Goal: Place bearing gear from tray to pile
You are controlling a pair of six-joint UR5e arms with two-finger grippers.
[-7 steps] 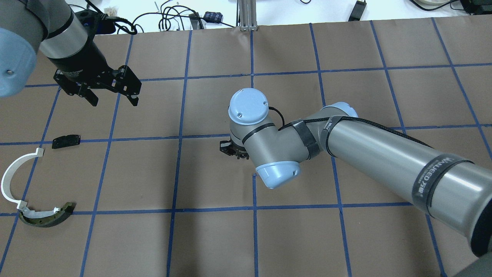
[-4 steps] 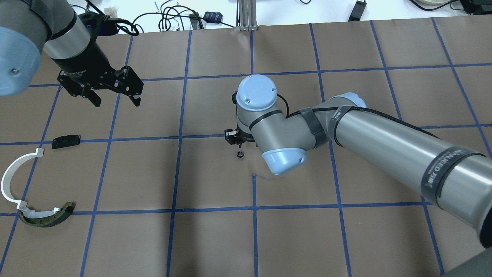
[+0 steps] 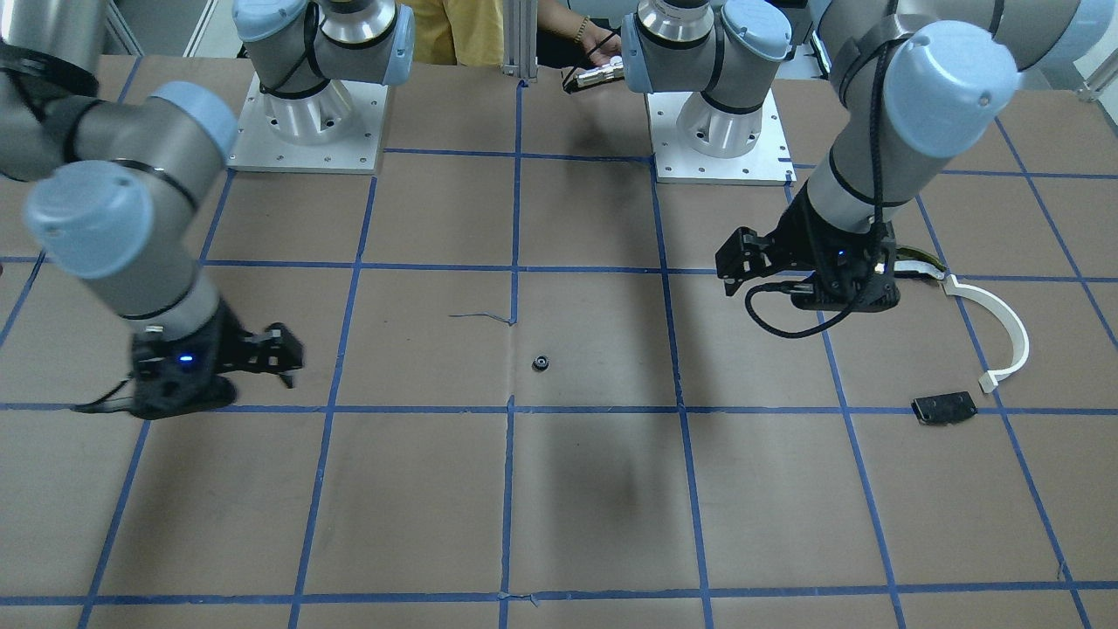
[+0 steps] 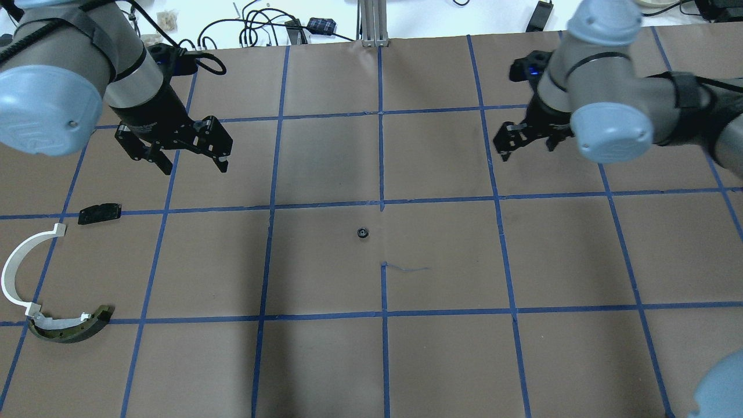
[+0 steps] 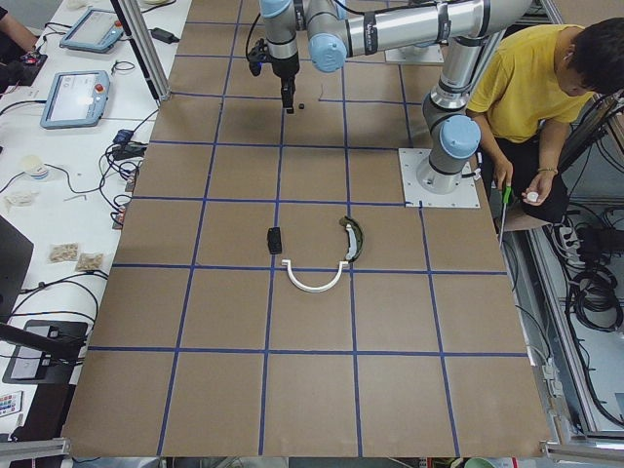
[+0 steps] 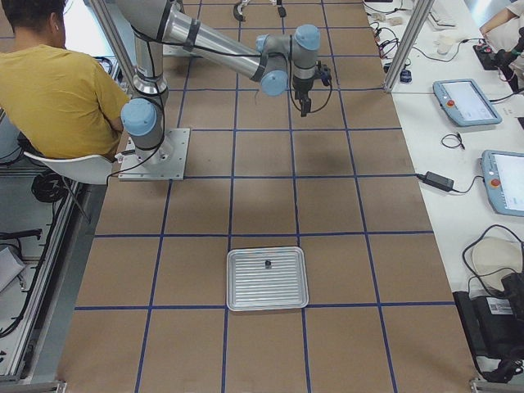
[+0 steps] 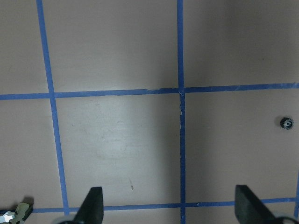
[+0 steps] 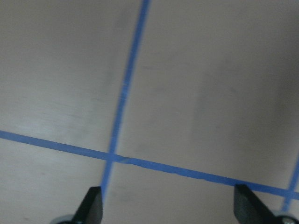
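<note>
gear first: the small black round bearing gear lies alone on the brown paper-covered desk with its blue tape grid. it sits near the desk's middle, just left of a vertical tape line in the overhead view, and nothing touches it.

the left gripper hangs above the desk at about 10 o'clock from the gear, well apart from it. its two black fingers are spread wide and nothing is between them. its wrist camera catches the gear off at 2 o'clock.

the right gripper hangs at about 2 o'clock from the gear, also well apart. its fingers are spread wide too, with only bare desk and tape lines under them.

the pile lies far off at 9 o'clock from the gear. the flat black rectangular plate lies by itself. below it the white curved plastic strip meets the dark arc-shaped piece with a yellowish edge at one end.

in the right-side view a silver ribbed metal tray sits at the desk's near end with one small dark part in it.
</note>
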